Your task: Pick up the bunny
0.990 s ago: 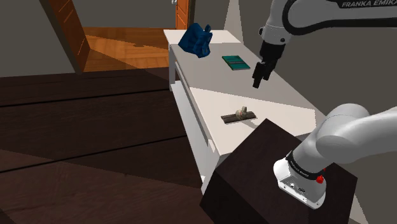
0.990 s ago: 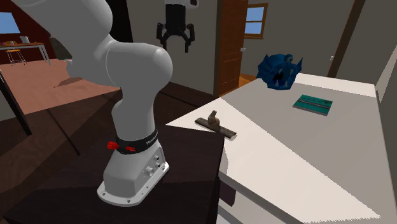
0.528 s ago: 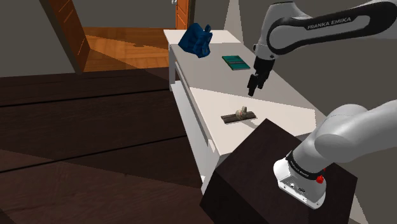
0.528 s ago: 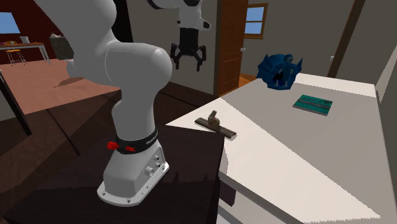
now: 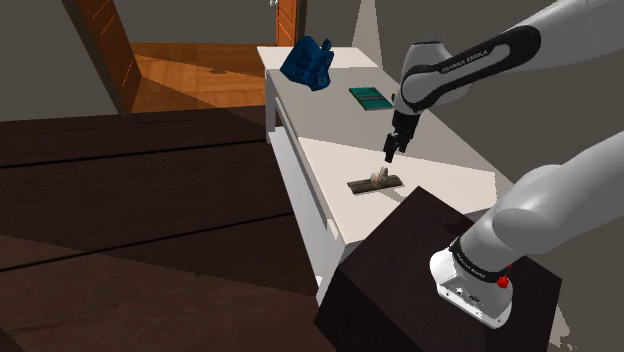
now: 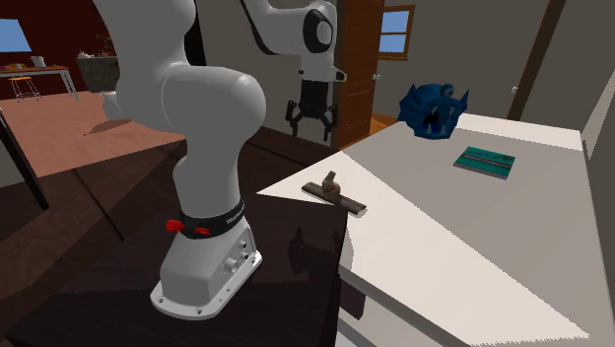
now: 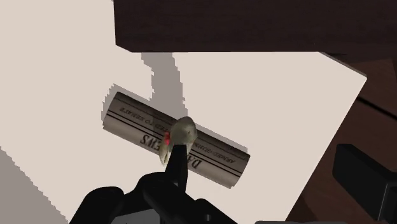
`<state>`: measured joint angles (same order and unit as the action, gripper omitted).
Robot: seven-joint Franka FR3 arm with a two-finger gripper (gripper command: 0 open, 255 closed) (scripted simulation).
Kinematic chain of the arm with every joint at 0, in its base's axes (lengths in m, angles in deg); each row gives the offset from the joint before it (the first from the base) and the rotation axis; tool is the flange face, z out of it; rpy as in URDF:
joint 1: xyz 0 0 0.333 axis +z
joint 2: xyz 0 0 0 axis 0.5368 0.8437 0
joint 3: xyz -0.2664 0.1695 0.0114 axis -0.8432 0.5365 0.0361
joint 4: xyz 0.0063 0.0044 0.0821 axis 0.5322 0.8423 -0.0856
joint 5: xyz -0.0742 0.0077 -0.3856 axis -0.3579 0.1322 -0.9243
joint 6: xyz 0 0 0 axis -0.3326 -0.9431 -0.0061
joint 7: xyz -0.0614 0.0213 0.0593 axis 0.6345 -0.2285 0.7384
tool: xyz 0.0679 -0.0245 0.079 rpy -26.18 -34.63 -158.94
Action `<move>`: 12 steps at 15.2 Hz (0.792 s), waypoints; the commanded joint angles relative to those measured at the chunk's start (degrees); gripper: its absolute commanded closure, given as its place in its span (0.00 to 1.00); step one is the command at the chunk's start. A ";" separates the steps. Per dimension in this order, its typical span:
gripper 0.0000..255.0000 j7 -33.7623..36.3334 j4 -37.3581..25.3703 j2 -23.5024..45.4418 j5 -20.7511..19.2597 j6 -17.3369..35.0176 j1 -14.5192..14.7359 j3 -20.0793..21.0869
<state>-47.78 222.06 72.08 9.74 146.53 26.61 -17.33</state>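
Jaws were spread open, hanging close over the bunny [image 5: 378, 176], sat on a rolled-up newspaper [image 5: 362, 186] on the surface [image 5: 340, 160], right of frame centre.

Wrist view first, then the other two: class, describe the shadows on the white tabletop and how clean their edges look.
Wrist view: a grey shadow band with stair-stepped edges runs across the tabletop to the bunny. Shoulder view: bright near the stand, duller grey farther off. Second exterior view: the boundary between light and shade is jagged too.
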 commanded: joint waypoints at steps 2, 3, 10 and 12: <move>0.00 -3.00 -0.74 6.97 0.61 5.80 -0.71 -2.07; 0.00 -4.05 -1.21 9.36 1.10 7.51 -0.89 -2.64; 0.00 -10.15 -4.32 22.27 5.70 16.09 -2.17 -4.00; 0.00 -10.79 -4.37 24.05 6.62 17.74 -2.27 -3.73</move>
<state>-58.31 217.63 95.32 15.94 163.42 24.35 -21.19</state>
